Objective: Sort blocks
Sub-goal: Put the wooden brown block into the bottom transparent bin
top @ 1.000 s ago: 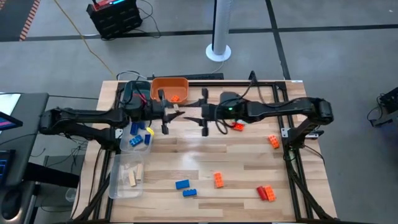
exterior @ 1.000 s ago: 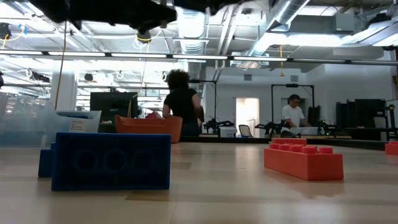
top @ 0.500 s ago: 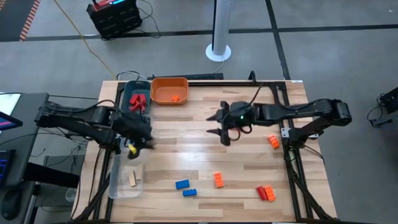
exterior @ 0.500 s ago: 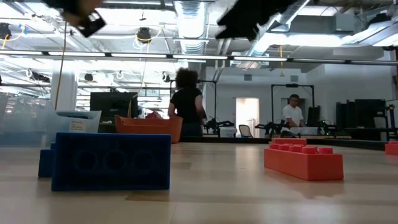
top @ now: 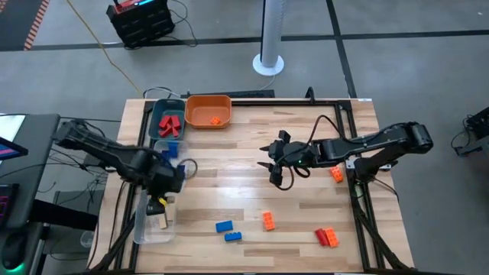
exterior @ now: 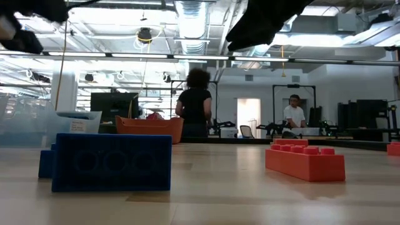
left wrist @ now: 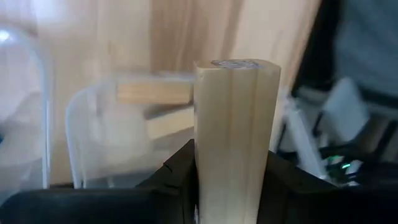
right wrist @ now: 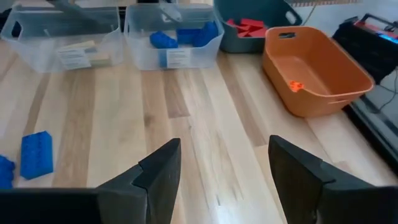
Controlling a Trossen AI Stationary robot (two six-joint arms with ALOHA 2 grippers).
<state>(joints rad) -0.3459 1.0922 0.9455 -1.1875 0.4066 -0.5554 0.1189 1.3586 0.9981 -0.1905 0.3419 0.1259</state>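
L gripper (top: 162,202) clamps a wood block (left wrist: 235,137) over the clear tray (top: 145,221), likely to drop it w/ other wood. R gripper (top: 275,164) hangs open, empty, mid-table.

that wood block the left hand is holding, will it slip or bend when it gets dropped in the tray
Probably stiff: the wooden block stands straight between the left hand's fingers. Its smooth faces might slip, though the grip looks square. Flat-sided, it should land in the clear tray without rolling.
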